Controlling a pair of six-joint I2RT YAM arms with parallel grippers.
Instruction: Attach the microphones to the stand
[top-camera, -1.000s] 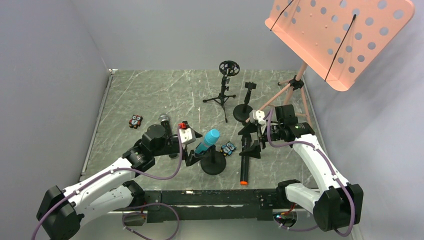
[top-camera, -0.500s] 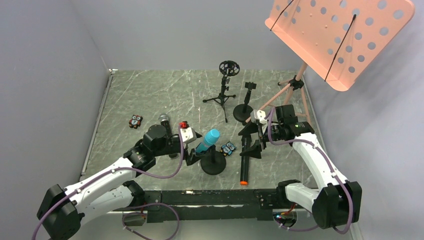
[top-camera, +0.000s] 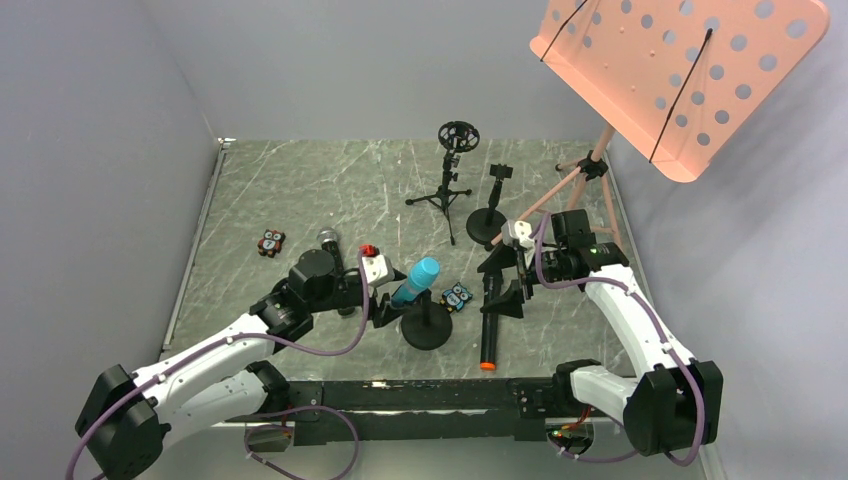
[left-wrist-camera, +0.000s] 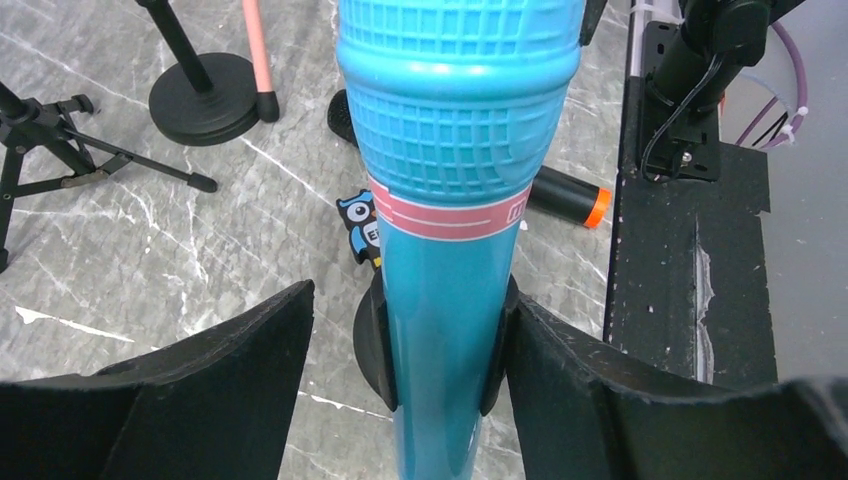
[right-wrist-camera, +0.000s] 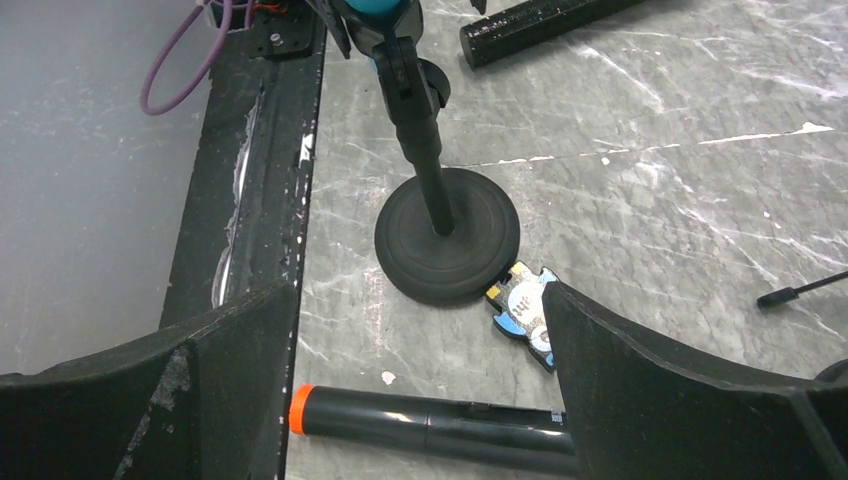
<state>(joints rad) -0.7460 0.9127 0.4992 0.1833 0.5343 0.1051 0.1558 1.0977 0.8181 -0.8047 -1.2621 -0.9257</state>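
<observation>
Light blue microphone (left-wrist-camera: 455, 150) front and centre, and the left gripper (left-wrist-camera: 412, 300) has its fingers (left-wrist-camera: 230, 380) spread either side of the barrel. There's clear daylight on one side, so nothing is clamped. Between them the barrel sits in the black clip (left-wrist-camera: 372, 340) of the round-based stand (right-wrist-camera: 447, 240), head tilted up. My read: the arm brackets it to steady or seat it. A pink band (left-wrist-camera: 450, 215) rings the neck, its white lettering cut off and unreadable. Over to the right gripper (right-wrist-camera: 420, 290): jaws wide, holding nothing, poised above the black microphone with the orange end ring (right-wrist-camera: 430, 425), which lies flat on the table (top-camera: 300, 190) beside an owl figure (right-wrist-camera: 522, 312). The silver-headed microphone (top-camera: 329, 240) lies behind the left arm, unmounted.
</observation>
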